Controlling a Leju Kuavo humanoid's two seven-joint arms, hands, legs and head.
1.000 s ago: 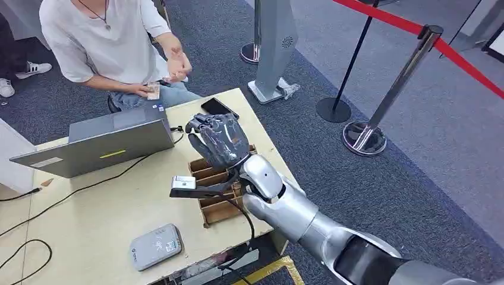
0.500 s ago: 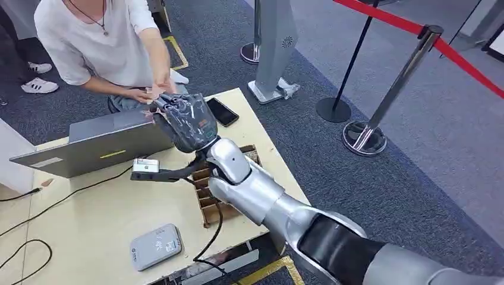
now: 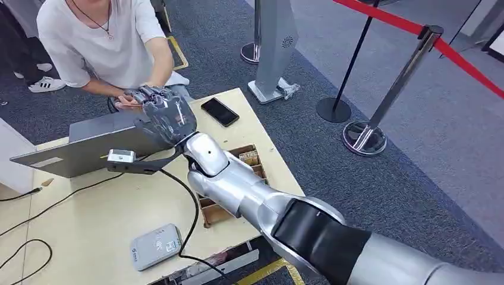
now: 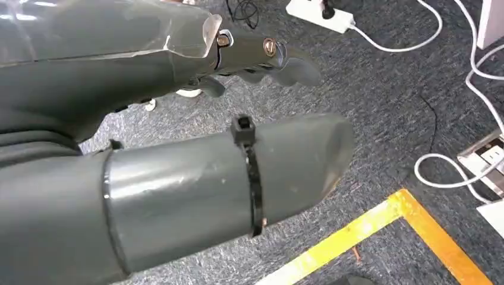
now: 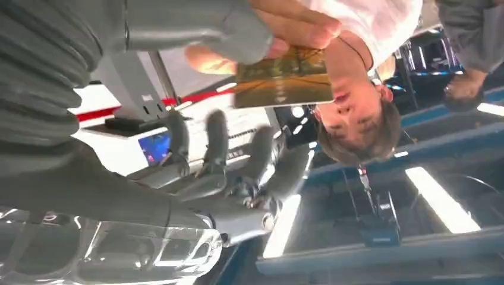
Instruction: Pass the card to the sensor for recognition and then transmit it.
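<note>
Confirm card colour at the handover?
Amber-gold with a dark brownish picture; the card shows best in the right wrist view, beside the person's fingers.

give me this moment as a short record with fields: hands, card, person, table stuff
right robot hand: raised over the table's far edge at the person's hands, fingers spread
card: gold-toned card beside the grey thumb, held in the person's fingers
left robot hand: hangs over grey carpet, holds nothing
person: white T-shirt, seated behind the table
table: pale wooden table with grey open laptop, black phone, grey card reader, brown slotted cardboard tray
</note>
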